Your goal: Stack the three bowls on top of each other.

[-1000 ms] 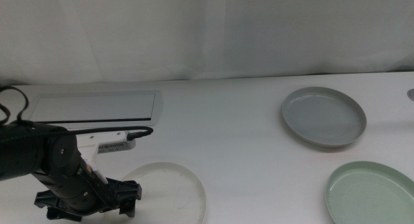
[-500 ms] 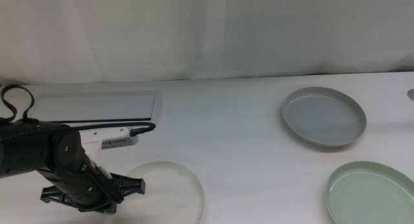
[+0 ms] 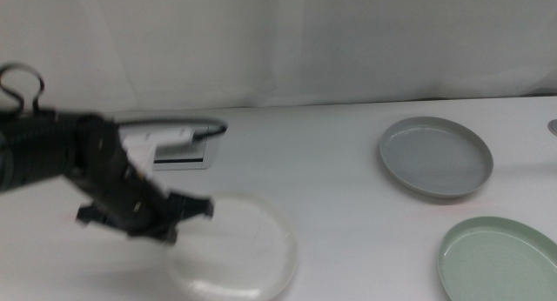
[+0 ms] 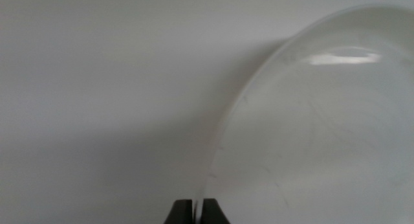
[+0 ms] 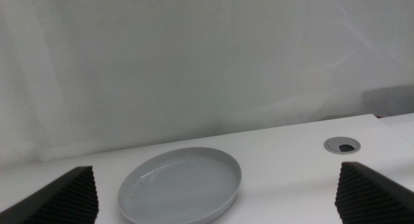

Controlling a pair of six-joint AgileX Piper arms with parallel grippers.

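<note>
Left gripper (image 3: 178, 221) clamped white bowl (image 3: 237, 247) by near rim, jaws pinched tight on edge; we saw bowl at table's front left. Right gripper (image 5: 217, 197) spread wide, holding nothing, facing grey bowl (image 3: 435, 157). Pale green bowl (image 3: 498, 259) front right.

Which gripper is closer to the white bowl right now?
Left. The left gripper is clamped on the white bowl's rim; the right gripper is open, away near the grey bowl.
</note>
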